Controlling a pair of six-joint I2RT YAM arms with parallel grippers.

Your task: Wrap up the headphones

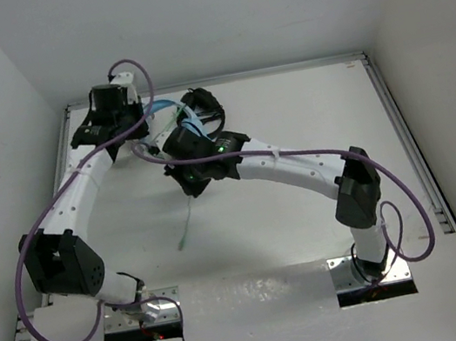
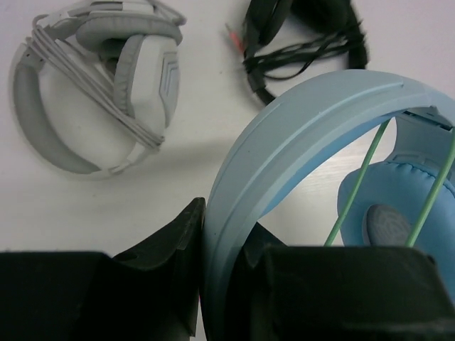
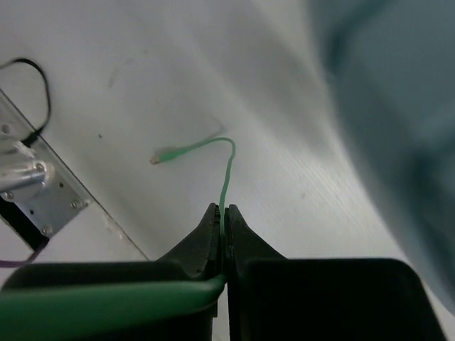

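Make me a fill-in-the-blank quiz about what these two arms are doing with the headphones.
1. The left fingers grip the light blue headphones by the ____.
2. The right fingers pinch the headphones' thin ____ cable.
3. The other headphones, with the cord wound around them, are light ____.
4. The third pair, its cord also wound around it, is ____.
Missing words: headband; green; grey; black.
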